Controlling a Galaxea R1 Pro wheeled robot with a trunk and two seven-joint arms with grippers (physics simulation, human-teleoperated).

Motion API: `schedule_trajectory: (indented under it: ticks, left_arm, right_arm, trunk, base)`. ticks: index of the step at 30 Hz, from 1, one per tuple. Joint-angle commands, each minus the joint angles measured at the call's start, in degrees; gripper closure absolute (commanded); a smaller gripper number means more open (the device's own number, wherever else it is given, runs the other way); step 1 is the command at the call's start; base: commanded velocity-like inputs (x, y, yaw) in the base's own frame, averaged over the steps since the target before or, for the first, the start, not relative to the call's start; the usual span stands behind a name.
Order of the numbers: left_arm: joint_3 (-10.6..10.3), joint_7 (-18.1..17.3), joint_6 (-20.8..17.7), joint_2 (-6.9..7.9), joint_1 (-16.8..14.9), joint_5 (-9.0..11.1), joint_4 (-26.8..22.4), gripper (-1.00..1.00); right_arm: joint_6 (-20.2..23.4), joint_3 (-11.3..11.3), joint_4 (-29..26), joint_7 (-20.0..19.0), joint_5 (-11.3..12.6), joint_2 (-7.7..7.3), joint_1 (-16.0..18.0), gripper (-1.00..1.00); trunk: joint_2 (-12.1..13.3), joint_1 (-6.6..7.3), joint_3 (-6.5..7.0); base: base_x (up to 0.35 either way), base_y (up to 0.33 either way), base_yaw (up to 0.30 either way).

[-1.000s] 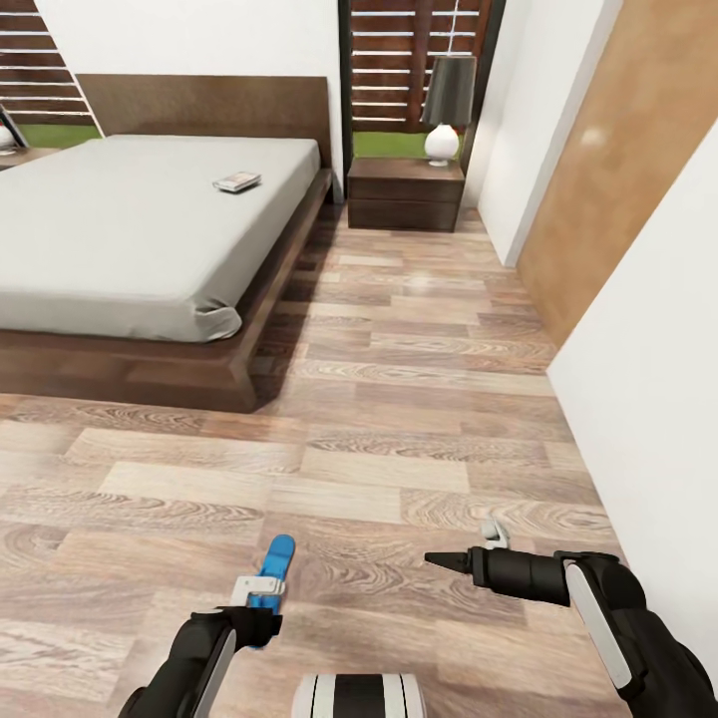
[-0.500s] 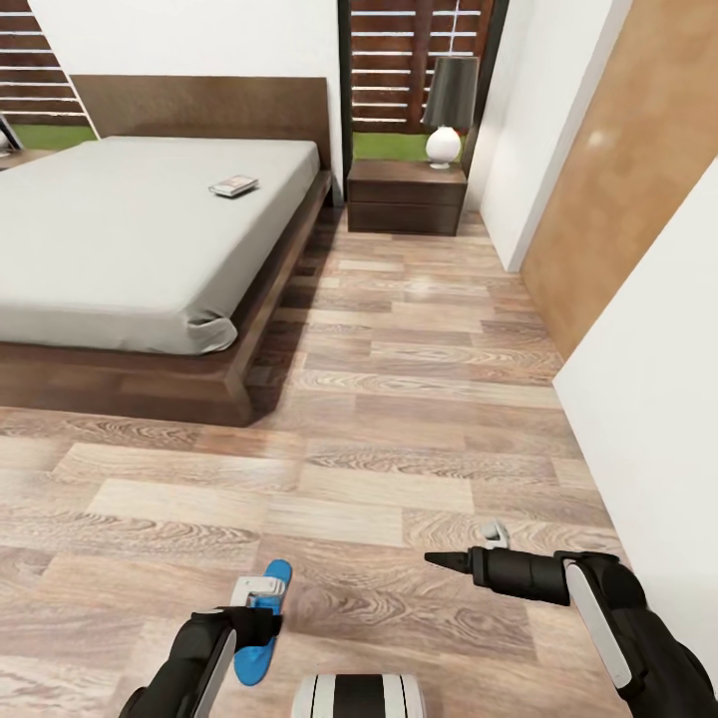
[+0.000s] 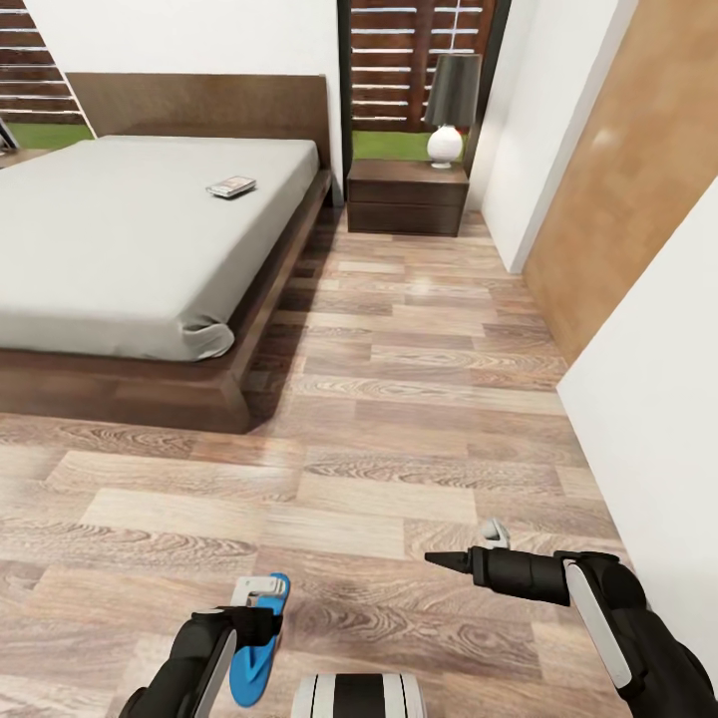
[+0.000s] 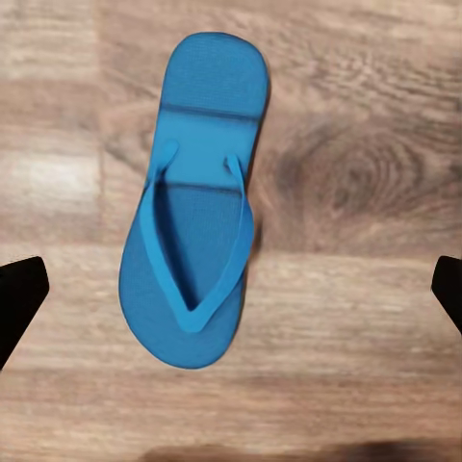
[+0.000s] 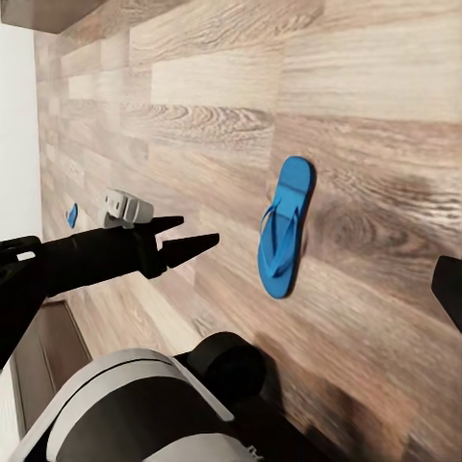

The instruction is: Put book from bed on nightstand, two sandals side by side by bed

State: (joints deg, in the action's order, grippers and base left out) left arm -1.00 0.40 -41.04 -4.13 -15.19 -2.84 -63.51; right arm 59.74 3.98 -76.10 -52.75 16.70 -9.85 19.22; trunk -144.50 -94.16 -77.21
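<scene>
The bed (image 3: 120, 229) stands at the far left of the room, its grey-white mattress on a dark brown frame with a headboard against the back wall. The book (image 3: 231, 186) lies flat on the mattress, near the side of the bed that faces the nightstand (image 3: 407, 196). The nightstand sits just beside the bed's head end, and a lamp (image 3: 451, 105) with a dark shade and a white base stands on its top.

Well apart from the bed, on the wooden floor (image 3: 399, 399) close in front of the robot, a blue sandal (image 3: 257, 650) lies flat with its straps up. The left hand (image 3: 261, 605) hangs directly over it. In the left wrist view the sandal (image 4: 195, 197) lies between the two dark fingertips (image 4: 19, 298), which stand wide apart at the picture's edges and touch nothing, so this hand is spread wide and holds nothing.

The right hand (image 3: 467, 550) reaches forward over bare floor, off to the right of the sandal. One dark finger points left and the pale mount of the wrist camera sticks up; how far the hand is spread I cannot tell. The right wrist view looks across at the left hand (image 5: 168, 236) and the sandal (image 5: 286, 227) on the floor beyond it.
</scene>
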Motion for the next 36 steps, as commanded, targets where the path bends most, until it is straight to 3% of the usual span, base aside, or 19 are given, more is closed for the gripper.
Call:
schedule_trajectory:
  ticks: [1,8,12,17,19,23,25,31,36]
  left_arm:
    - [-0.1,0.0,-0.3,0.00,0.0,-0.3,-0.1,-1.00]
    - [-0.1,0.1,-0.2,-0.02,0.0,-0.3,-0.1,-1.00]
    - [-0.1,0.0,1.1,-0.01,0.0,-0.3,0.0,-1.00]
    - [-0.1,2.5,9.9,0.00,0.0,-0.2,1.2,-1.00]
    - [0.0,3.3,11.3,0.00,0.0,-0.1,2.3,-1.00]
    - [0.1,5.2,19.3,0.13,0.0,-0.1,7.6,-1.00]
    - [0.1,5.3,21.4,0.15,0.0,-0.1,8.8,-1.00]
    - [0.1,5.4,23.4,0.17,0.0,-0.2,10.8,-1.00]
    - [0.0,5.4,23.6,0.14,0.0,-0.3,11.1,-1.00]
  right_arm:
    - [0.2,0.1,0.0,-0.3,-0.2,0.00,0.0,-1.00]
    - [0.2,0.0,0.0,-0.3,-0.2,0.00,0.0,-1.00]
    - [0.2,0.0,0.0,-0.3,-0.2,0.00,0.0,-1.00]
    - [0.2,0.1,0.0,-0.3,-0.2,0.00,0.0,-1.00]
    - [0.2,0.0,0.0,-0.3,-0.2,0.00,0.0,-1.00]
    - [0.2,0.0,0.0,-0.3,-0.2,0.00,0.0,-1.00]
    - [0.2,0.0,0.0,-0.3,-0.2,0.00,0.0,-1.00]
    - [0.2,0.0,0.0,-0.3,-0.2,0.00,0.0,-1.00]
    - [0.2,0.0,0.0,-0.3,-0.2,0.00,0.0,-1.00]
  trunk:
    - [0.0,-0.01,-0.27]
    - [-0.1,-0.19,-1.82]
    - [-0.1,-0.19,-1.82]
    - [-0.1,-0.19,-1.82]
    - [-0.1,-0.19,-1.82]
    - [-0.1,-0.19,-1.82]
    - [-0.1,-0.19,-1.82]
    - [-0.1,-0.19,-1.82]
    - [-0.2,-0.32,-2.93]
  base:
    - [0.001,0.000,0.000]
    - [0.000,0.000,0.000]
    - [0.000,0.000,0.000]
    - [0.000,0.000,0.000]
    - [0.000,0.000,0.000]
    - [0.000,0.000,0.000]
    - [0.000,0.000,0.000]
    - [0.000,0.000,0.000]
    - [0.000,0.000,0.000]
